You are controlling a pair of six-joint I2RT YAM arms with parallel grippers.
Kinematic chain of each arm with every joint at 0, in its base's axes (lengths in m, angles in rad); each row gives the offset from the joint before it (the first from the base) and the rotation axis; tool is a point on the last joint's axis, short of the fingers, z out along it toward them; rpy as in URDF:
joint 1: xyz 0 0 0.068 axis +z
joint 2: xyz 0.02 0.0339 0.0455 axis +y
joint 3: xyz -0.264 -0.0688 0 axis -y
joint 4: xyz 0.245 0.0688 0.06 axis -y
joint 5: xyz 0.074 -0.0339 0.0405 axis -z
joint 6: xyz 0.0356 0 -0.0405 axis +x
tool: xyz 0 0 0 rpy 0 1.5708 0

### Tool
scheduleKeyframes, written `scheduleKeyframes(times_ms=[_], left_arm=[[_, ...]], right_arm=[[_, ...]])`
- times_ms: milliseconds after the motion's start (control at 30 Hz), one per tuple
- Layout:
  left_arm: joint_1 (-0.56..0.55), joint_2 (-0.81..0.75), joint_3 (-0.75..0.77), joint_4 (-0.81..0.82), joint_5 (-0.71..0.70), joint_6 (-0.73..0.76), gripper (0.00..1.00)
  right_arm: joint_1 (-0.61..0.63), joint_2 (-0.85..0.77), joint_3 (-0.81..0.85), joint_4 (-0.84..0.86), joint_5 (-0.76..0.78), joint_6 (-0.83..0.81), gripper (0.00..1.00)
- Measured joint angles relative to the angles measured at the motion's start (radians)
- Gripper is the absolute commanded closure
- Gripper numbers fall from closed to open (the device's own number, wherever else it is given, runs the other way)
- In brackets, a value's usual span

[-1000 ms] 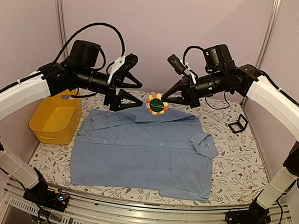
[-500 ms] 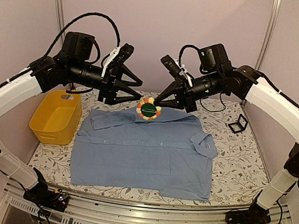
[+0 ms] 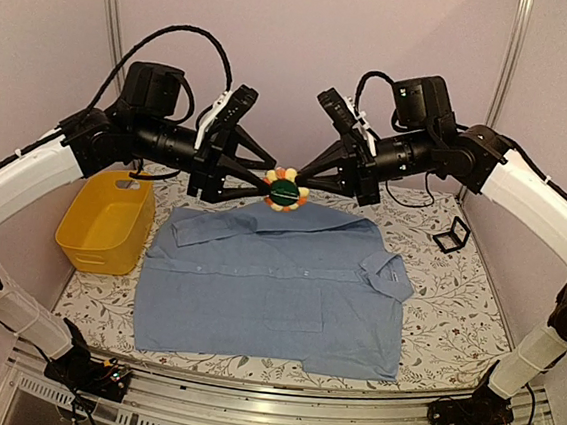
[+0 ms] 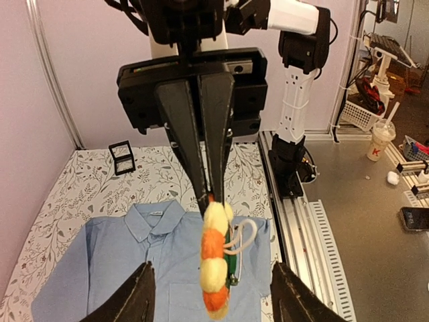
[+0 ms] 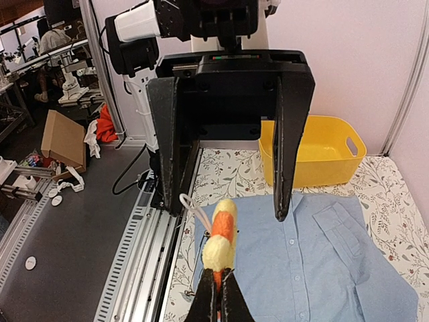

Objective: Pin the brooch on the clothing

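Note:
The brooch is a small flower with yellow and orange petals and a green back. It hangs in the air above the middle of the far edge of the light blue shirt, which lies flat on the table. My right gripper is shut on the brooch's edge; the right wrist view shows it pinching the flower edge-on. My left gripper is open, with its two fingers either side of the brooch and not touching it. The left wrist view shows the brooch between them, over the shirt.
A yellow plastic basket stands left of the shirt and also shows in the right wrist view. A small black square frame lies on the floral cloth at the far right. Purple walls stand behind and at the sides.
My right gripper has carried the brooch a little left and then up. My left gripper has risen and now has its open fingers either side of the brooch.

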Motion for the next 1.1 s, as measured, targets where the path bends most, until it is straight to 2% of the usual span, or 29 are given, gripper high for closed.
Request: scheduleKeyframes(times_ms=[533, 600, 700, 800, 833, 900, 1100], left_arm=[[-0.013, 0.063, 0.053, 0.023, 0.007, -0.024, 0.66], [-0.015, 0.066, 0.053, 0.021, 0.007, -0.023, 0.75], [-0.019, 0.068, 0.053, 0.015, 0.01, -0.023, 0.99], [-0.021, 0.067, 0.053, 0.007, 0.02, -0.019, 1.0], [-0.021, 0.067, 0.053, 0.007, 0.019, -0.02, 1.0], [-0.021, 0.067, 0.05, 0.011, 0.018, -0.028, 1.0], [-0.023, 0.033, -0.045, 0.146, 0.014, -0.083, 1.0]], right_arm=[[0.006, -0.017, -0.018, 0.037, 0.015, -0.001, 1.0], [0.008, -0.017, -0.019, 0.038, 0.021, -0.001, 1.0], [0.011, -0.017, -0.024, 0.039, 0.03, -0.001, 1.0], [0.01, -0.018, -0.033, 0.042, 0.039, -0.003, 1.0], [0.009, -0.018, -0.037, 0.045, 0.04, -0.004, 0.98], [0.009, -0.021, -0.042, 0.052, 0.048, -0.004, 0.87], [0.01, -0.091, -0.156, 0.166, 0.151, 0.031, 0.45]])
